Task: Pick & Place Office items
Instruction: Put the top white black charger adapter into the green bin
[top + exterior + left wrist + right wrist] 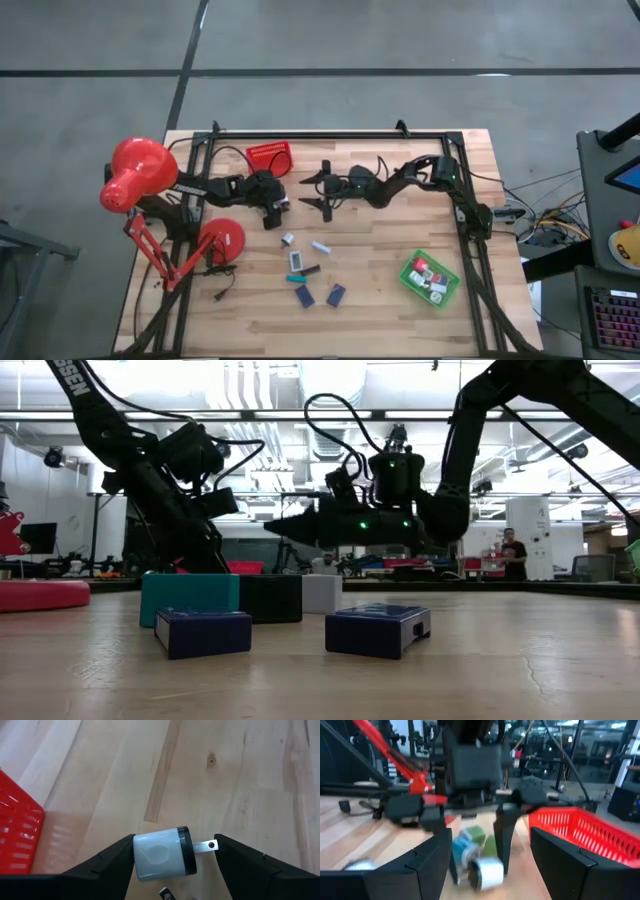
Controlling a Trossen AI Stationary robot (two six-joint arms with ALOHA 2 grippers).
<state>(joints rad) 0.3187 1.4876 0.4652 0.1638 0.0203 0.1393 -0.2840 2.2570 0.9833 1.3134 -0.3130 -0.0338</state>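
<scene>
- On the wooden table point(400, 330), from above: the left gripper point(274, 213) hangs just beside the red tray point(269, 156), while the right gripper point(318, 190) waits mid-table with its fingers spread and empty. Loose office items point(300, 262) lie scattered toward the table's front. The green tray point(430, 278) already holds several pieces. A red desk lamp point(135, 172) stands at the left.
- At table height: two navy blocks point(203, 632) sit nearest, with a teal block point(190, 596), a black one and a white one behind them; both arms hang above.
- Through the left wrist camera: a white cylinder with a black band and a metal tab point(162, 854) sits between the two fingers point(105, 865). Its white end touches one finger and its tab the other (whether it is gripped or being let go, I cannot tell). The red tray's edge is close by.
- Through the right wrist camera: its own fingers point(431, 860) stand wide with nothing between them; the left gripper and the cylinder show beyond, blurred.
- Progress, as I judge it: part done, since some pieces are in the green tray, but about seven still lie on the wood.
</scene>
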